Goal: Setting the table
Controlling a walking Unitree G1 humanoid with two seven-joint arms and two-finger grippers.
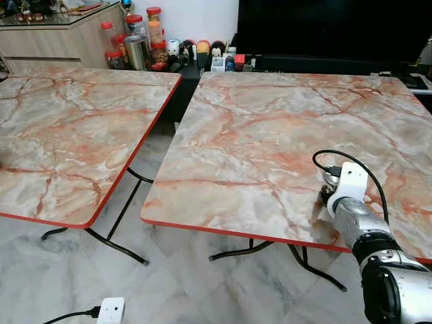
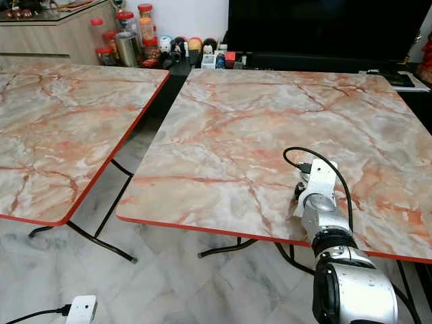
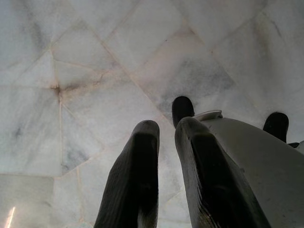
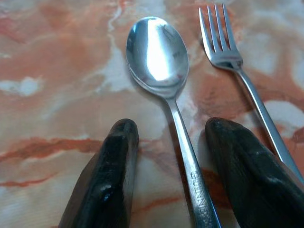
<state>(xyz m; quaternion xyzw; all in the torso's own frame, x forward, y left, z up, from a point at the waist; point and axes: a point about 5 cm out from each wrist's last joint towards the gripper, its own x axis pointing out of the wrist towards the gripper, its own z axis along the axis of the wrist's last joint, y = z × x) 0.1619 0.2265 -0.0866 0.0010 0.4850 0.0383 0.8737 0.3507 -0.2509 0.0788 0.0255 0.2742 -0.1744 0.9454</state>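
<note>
Two marble-patterned tables (image 1: 270,135) with red edges are seen in the head views, jars (image 1: 138,40) lined at upper left. At lower right, the right gripper (image 4: 168,137) is lowered onto the nearer table. In its wrist view, its fingers are spread around a spoon (image 4: 159,57)'s handle, a fork (image 4: 223,42) lying beside at upper right. In the left wrist view, the left gripper (image 3: 164,142) is held nearly closed over floor tiles (image 3: 95,71).

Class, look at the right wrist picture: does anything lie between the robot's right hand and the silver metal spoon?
Nothing visible does. The right hand is open, its black fingers either side of the silver metal spoon's handle; the silver fork lies beside it.
</note>
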